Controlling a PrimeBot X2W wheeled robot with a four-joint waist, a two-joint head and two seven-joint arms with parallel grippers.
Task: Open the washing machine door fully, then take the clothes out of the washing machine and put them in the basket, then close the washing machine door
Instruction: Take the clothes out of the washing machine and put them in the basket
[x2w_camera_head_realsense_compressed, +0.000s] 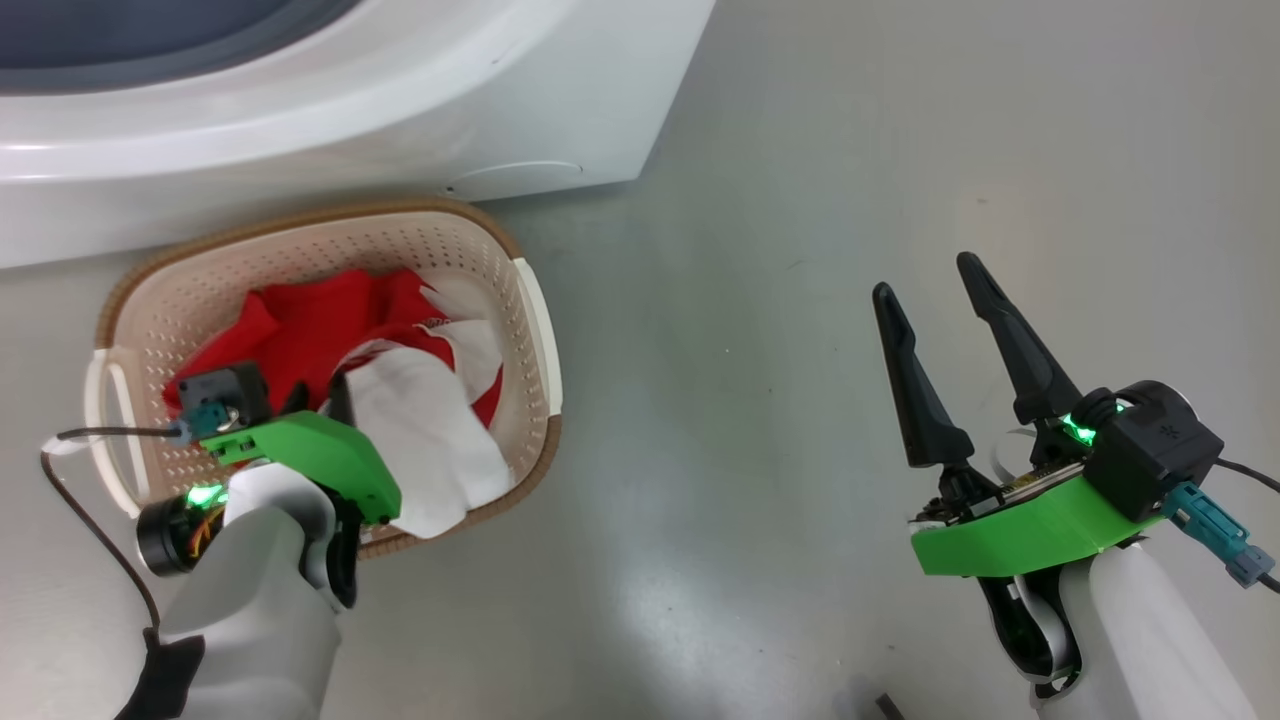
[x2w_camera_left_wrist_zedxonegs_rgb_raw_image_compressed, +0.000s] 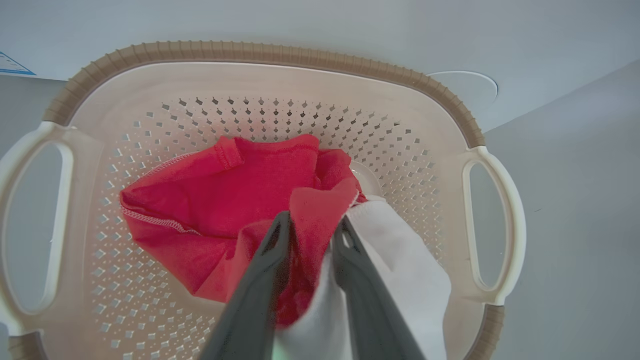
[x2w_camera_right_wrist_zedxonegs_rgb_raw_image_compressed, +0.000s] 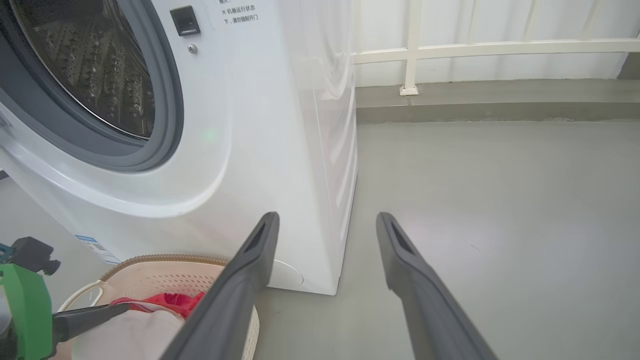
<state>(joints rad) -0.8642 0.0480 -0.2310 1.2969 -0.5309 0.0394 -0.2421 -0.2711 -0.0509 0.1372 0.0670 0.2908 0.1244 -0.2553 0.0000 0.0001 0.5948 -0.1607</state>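
The cream basket (x2w_camera_head_realsense_compressed: 300, 222) stands on the floor in front of the white washing machine (x2w_camera_head_realsense_compressed: 350, 110). Red and white clothes (x2w_camera_head_realsense_compressed: 330, 330) lie heaped inside it. My left gripper (x2w_camera_head_realsense_compressed: 320, 395) reaches down into the basket (x2w_camera_left_wrist_zedxonegs_rgb_raw_image_compressed: 260, 50), its fingers parted, with a fold of the red clothes (x2w_camera_left_wrist_zedxonegs_rgb_raw_image_compressed: 225, 195) standing in the gap. White cloth drapes over the basket's near right side. My right gripper (x2w_camera_head_realsense_compressed: 925, 275) hangs open and empty over bare floor to the right. The right wrist view shows the machine's (x2w_camera_right_wrist_zedxonegs_rgb_raw_image_compressed: 260, 125) steel drum (x2w_camera_right_wrist_zedxonegs_rgb_raw_image_compressed: 95, 65) uncovered. The washing machine door is out of view.
Grey floor (x2w_camera_head_realsense_compressed: 800, 250) stretches to the right of the machine and basket. A white railing (x2w_camera_right_wrist_zedxonegs_rgb_raw_image_compressed: 410, 50) and a low kerb (x2w_camera_right_wrist_zedxonegs_rgb_raw_image_compressed: 500, 105) run along the far wall. A black cable (x2w_camera_head_realsense_compressed: 90, 520) loops beside my left forearm.
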